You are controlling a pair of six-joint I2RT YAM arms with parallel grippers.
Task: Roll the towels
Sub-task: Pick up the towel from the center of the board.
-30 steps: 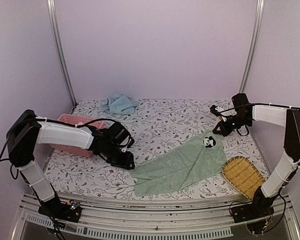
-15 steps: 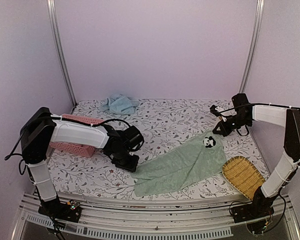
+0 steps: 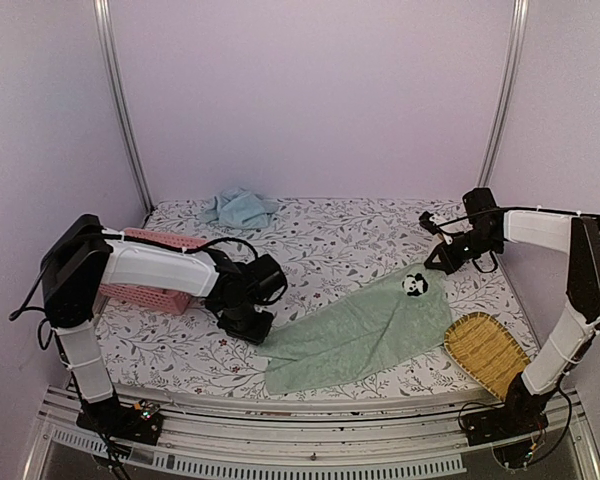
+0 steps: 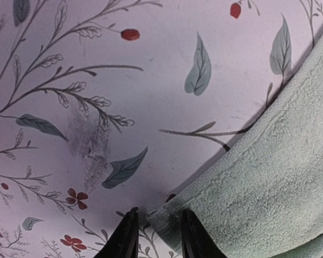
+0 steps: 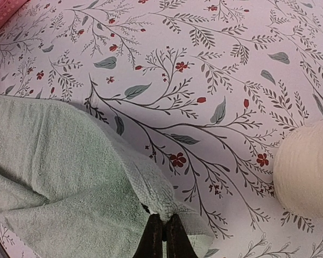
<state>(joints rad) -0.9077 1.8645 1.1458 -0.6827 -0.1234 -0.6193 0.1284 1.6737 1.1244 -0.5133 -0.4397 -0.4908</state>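
Diagonally, the green towel (image 3: 365,335) is laid flat from the left gripper (image 4: 159,223), whose slightly parted jaws are set astride its nearest corner, away to the right gripper (image 5: 162,232), by which the far corner is pinched shut.

Soft even lilac-tinted light, faint diffuse shadows, wrist views sharp, overhead view slightly bowed at its edges
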